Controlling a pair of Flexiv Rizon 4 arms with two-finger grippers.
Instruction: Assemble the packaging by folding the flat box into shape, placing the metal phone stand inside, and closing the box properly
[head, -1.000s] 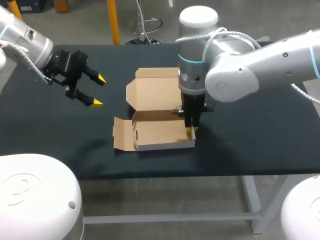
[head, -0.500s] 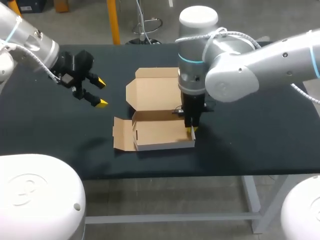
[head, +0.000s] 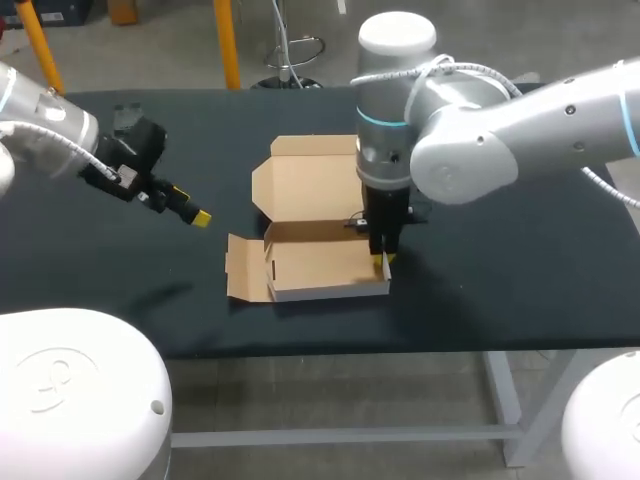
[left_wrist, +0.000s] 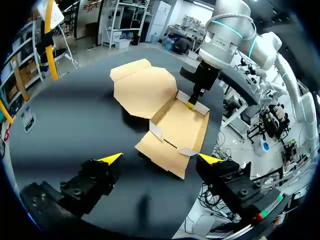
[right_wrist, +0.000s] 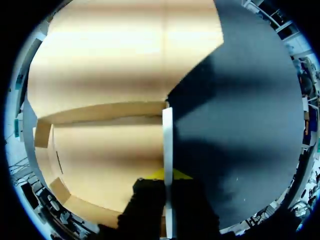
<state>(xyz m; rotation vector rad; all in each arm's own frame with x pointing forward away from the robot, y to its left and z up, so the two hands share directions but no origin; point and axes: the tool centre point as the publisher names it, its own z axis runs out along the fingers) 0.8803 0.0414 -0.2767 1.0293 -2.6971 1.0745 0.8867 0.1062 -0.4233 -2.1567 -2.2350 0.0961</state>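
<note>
The brown cardboard box (head: 318, 262) lies open at mid-table, its lid (head: 305, 180) flat toward the far side and a flap (head: 245, 267) spread out to its left. My right gripper (head: 383, 262) points straight down, shut on the box's right side wall (right_wrist: 167, 145), whose white edge runs between the yellow tips of that gripper (right_wrist: 167, 176). My left gripper (head: 195, 210) hovers left of the box, open and empty. In the left wrist view the box (left_wrist: 175, 130) lies ahead of the left gripper (left_wrist: 161, 159). The metal phone stand lies on the far left part of the table.
The black table (head: 520, 260) has bare room right of the box and on the near left side under my left arm. Its front edge (head: 330, 350) runs close below the box.
My left gripper has rolled and dropped slightly toward the table, edging toward the box's left side. The right arm and the box have stayed still.
</note>
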